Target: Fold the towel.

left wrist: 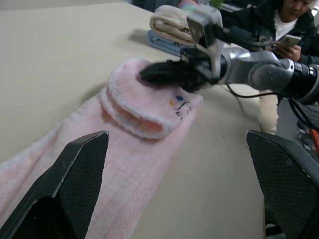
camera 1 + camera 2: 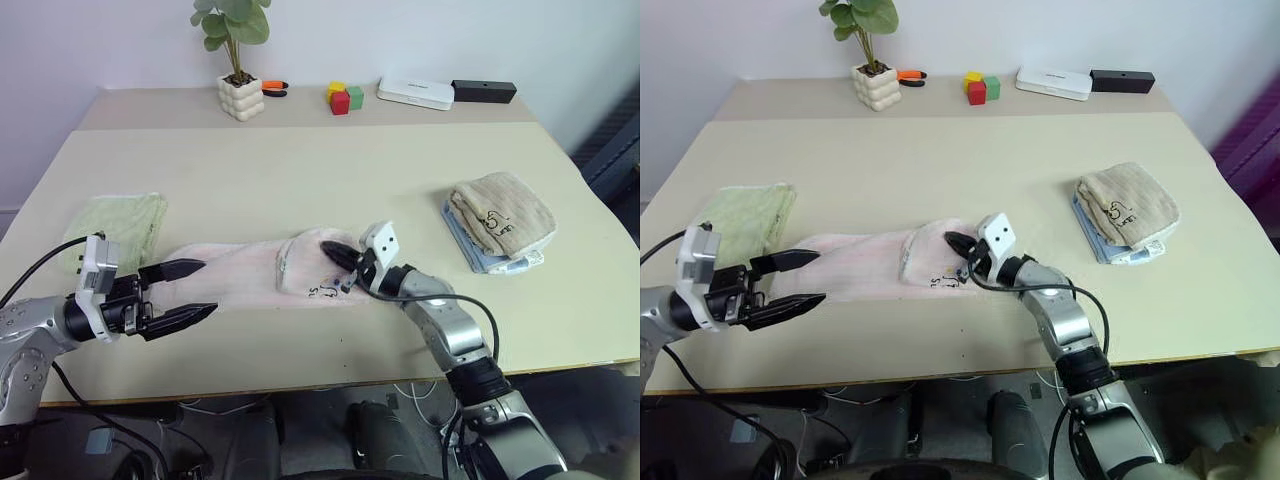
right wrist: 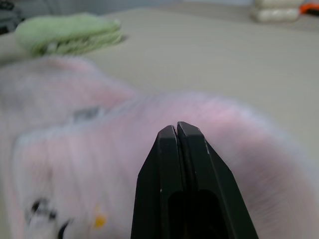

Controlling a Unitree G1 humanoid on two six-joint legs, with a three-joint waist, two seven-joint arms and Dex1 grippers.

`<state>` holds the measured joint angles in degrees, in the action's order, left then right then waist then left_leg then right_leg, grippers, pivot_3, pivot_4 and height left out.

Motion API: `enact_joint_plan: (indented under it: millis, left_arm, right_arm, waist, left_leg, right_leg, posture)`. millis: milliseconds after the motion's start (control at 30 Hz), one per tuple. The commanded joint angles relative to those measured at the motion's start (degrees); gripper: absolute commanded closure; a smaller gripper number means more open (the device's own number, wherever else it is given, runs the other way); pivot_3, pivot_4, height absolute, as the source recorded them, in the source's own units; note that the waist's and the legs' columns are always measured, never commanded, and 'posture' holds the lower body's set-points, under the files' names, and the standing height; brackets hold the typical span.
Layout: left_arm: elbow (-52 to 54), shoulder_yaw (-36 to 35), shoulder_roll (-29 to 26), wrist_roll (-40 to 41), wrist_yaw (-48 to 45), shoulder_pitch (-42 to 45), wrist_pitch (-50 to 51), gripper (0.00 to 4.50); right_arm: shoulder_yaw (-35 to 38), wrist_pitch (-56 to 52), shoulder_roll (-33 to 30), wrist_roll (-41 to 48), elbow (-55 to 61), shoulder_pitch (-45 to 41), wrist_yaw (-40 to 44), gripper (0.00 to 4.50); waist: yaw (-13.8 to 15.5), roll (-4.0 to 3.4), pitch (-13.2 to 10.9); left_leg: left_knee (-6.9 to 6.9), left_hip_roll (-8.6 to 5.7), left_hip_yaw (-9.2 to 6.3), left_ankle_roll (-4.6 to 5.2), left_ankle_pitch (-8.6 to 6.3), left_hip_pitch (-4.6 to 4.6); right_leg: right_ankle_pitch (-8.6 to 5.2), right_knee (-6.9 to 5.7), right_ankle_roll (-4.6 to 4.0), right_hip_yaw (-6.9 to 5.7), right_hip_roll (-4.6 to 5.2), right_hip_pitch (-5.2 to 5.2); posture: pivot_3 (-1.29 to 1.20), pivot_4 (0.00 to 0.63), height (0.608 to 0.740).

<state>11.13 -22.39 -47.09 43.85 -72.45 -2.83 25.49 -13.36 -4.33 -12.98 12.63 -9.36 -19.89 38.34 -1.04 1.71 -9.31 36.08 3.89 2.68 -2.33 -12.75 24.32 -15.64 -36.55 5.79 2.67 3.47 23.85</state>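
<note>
A: Towel position?

B: Pink towel lies flat near the front edge of the beige table, stretched sideways. Its right end is folded back over itself, making a short double layer with whitish edging and a small dark cartoon mark on the flap.

A: Right gripper?

B: Right gripper is low over the folded end, pointing left across it. Fingers pressed together, tip to tip, as the wrist view shows. No cloth seen between them; whether the tips touch the flap, cannot tell.

A: Left?

B: Left gripper hovers at the towel's left end, fingers spread wide, one above the cloth edge and one just off the front of it. Nothing held.

A: Surroundings?

B: Folded light green towel on the table just beyond the left gripper. Tan folded towel stacked on a pale blue one, well off to the right. Along the far edge: potted plant, orange-handled tool, coloured blocks, white box, black box. A seated person with a phone shows past the table in the left wrist view.
</note>
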Motion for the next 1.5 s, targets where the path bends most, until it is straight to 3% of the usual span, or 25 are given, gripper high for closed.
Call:
enact_joint_plan:
  millis: [33,233,533,633,867,900,1000,1233,1500]
  left_arm:
    - [1.92,-2.18,-0.31,0.85,0.33,-0.30,-0.62,0.00]
    - [2.26,-2.21,0.10,0.79,1.29,-0.59,-0.44,0.00]
    - [2.58,-1.52,2.57,1.73,9.33,-1.72,4.43,0.00]
    - [5.28,-3.20,4.06,3.91,14.34,-4.31,8.49,0.00]
    - [13.51,-12.33,6.77,21.77,29.03,-12.10,23.07,0.00]
    - [14.67,-13.55,8.31,26.65,32.07,-13.74,24.40,0.00]
    - [17.10,-15.05,12.84,37.54,40.88,-18.31,25.60,0.00]
    - [18.47,-13.95,19.04,51.99,58.09,-24.47,21.78,0.00]
    - [16.31,-10.45,22.96,57.38,67.11,-25.13,17.56,0.00]
  right_arm:
    - [-1.84,2.81,1.19,-2.00,-0.02,1.16,1.03,4.49]
    - [-5.39,2.96,0.28,-4.26,1.82,3.25,4.88,4.49]
    - [0.39,-1.96,-1.14,-2.06,4.48,-2.68,4.58,4.49]
    - [3.90,-5.92,-3.51,4.19,9.12,-3.65,9.27,3.66]
    - [9.25,-6.34,-14.65,9.08,16.11,-4.93,18.97,0.28]
    - [9.52,-5.82,-16.33,8.82,16.25,-4.78,20.26,0.02]
    - [9.52,-4.72,-19.45,8.42,16.63,-4.04,22.61,0.02]
    - [9.05,7.42,-26.39,2.22,18.67,-1.13,26.73,0.02]
    - [13.08,1.59,-30.53,7.48,19.01,0.84,27.66,0.02]
  waist:
    - [-0.03,0.01,0.00]
    - [-0.04,0.04,0.02]
    - [0.04,0.02,0.01]
    - [0.09,0.02,0.01]
    - [0.13,0.02,0.01]
    - [0.09,0.02,0.01]
    - [0.06,0.03,0.01]
    - [0.43,0.00,0.00]
    - [0.26,0.00,0.00]
  left_leg:
    - [0.00,0.00,0.00,0.00,0.00,-0.01]
    - [0.00,0.00,0.00,0.00,0.00,-0.07]
    - [0.06,0.00,0.00,0.00,0.00,-0.13]
    - [0.07,-0.01,0.01,0.00,0.00,-0.12]
    - [0.06,0.00,-0.02,0.00,0.00,-0.14]
    - [0.06,0.00,-0.02,0.00,0.00,-0.15]
    - [0.06,-0.01,0.00,0.00,0.00,-0.16]
    - [0.12,-0.06,-0.02,0.00,0.00,-0.20]
    - [0.07,-0.07,-0.02,-0.01,-0.01,-0.60]
  right_leg:
    - [0.00,-0.02,0.00,0.00,0.00,0.00]
    - [0.00,-0.10,-0.01,0.00,0.00,-0.01]
    - [-0.01,-0.27,-0.01,0.01,0.00,-0.02]
    - [0.00,-0.42,0.01,0.04,0.02,0.04]
    - [-0.01,-0.52,0.02,0.03,0.03,0.09]
    - [-0.02,-0.51,0.01,0.04,0.04,0.09]
    - [-0.03,-0.49,0.02,0.04,0.07,0.07]
    - [-0.05,-0.49,-0.03,0.06,0.10,0.02]
    - [-0.09,-0.04,-0.13,0.06,0.11,-0.48]
  posture:
    - [0.00,0.150,0.740]
    - [0.00,0.150,0.740]
    - [0.00,0.150,0.740]
    - [0.00,0.150,0.740]
    - [0.00,0.150,0.740]
    - [0.00,0.150,0.740]
    - [0.00,0.150,0.740]
    - [0.00,0.150,0.740]
    - [0.00,0.150,0.740]
